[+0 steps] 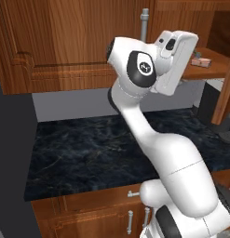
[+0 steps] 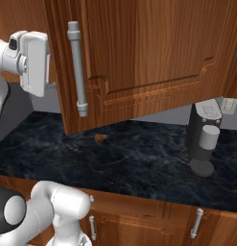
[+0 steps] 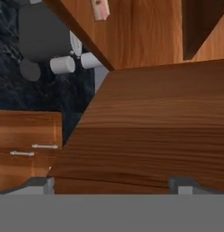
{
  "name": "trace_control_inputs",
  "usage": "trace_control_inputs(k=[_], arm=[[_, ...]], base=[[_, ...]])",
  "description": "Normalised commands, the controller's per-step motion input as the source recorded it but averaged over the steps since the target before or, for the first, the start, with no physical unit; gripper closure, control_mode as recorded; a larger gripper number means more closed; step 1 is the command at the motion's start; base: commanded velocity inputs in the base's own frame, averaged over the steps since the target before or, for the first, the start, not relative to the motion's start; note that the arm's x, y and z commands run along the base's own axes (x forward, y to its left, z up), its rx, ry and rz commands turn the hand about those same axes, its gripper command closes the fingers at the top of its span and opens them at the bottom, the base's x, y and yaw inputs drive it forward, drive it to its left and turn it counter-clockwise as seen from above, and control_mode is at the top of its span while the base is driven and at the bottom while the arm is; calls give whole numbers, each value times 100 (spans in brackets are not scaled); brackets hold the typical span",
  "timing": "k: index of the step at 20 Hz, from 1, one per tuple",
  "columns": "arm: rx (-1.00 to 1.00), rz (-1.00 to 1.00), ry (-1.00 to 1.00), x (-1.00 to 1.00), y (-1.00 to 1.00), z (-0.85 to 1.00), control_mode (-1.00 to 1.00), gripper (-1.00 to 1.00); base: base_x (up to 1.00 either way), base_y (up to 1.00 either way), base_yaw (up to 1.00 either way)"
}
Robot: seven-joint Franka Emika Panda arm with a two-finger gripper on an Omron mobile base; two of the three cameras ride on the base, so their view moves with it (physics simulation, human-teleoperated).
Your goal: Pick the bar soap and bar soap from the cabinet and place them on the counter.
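grey coffee machine [image 2: 203,138], small brown lump [image 2: 100,138]

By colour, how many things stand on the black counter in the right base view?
Brown lump: 1
Dark appliance: 1
Total: 2

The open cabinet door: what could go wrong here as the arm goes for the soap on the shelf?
1. The cabinet door hangs open right beside the arm's hand; a swing sideways could strike it.
2. The bar soap lies on the shelf near the edge; a poor approach with the open pincer may push it off.
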Motion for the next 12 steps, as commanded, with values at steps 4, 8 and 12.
trace_control_inputs(k=[4, 8, 12], arm=[[0, -14, 1, 1, -29, 0, -100, -100], [-3, -12, 0, 0, -38, 0, -100, -100], [-10, -12, 0, 0, -34, -1, -100, -100]], base=[[0, 0, 0], [0, 0, 0], [0, 0, 0]])
